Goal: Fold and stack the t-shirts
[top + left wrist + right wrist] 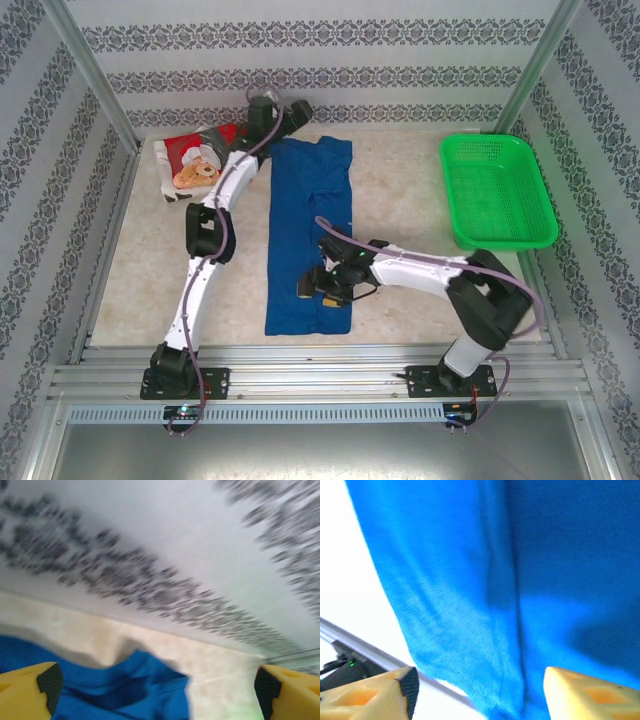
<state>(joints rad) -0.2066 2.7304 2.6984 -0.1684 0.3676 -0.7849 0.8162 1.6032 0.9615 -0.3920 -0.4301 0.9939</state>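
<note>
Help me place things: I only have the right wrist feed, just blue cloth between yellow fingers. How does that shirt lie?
Observer: The blue t-shirt lies as a long narrow strip down the middle of the table; the right gripper hangs over its near end.
Operator: And the left arm?
Observer: The left gripper is open above the shirt's far end.
Operator: Any other shirt?
Observer: A red t-shirt lies at the far left corner.

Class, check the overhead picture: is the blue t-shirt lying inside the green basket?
No, the blue t-shirt lies as a long strip on the table, while the green basket stands apart near the right edge.
</note>
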